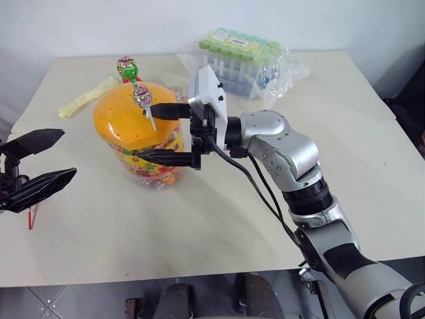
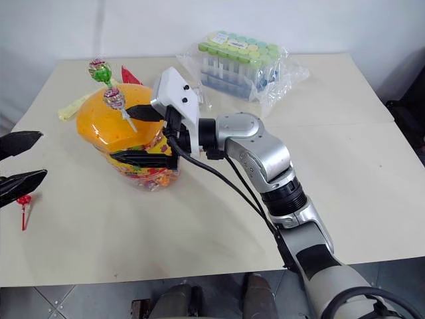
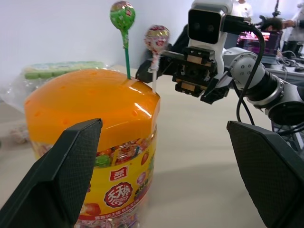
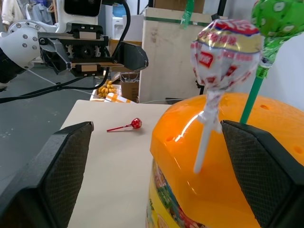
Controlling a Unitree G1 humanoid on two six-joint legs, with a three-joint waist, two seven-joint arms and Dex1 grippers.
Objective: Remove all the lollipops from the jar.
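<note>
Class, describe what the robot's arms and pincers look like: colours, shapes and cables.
The right arm is silver-grey with rounded joints and black ribbed bands. A black cable runs along it. A white camera box tops the wrist. Both the right pincer and left pincer have two flat, black, textured, tapering fingers.

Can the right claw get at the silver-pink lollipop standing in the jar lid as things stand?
Probably yes. The right claw is open, its fingers either side of the silver-pink lollipop stick above the jar, with nothing between.

Silver jointed right arm [image 1: 285, 156], black cable, white wrist housing, black-fingered hand [image 1: 166, 133].
</note>
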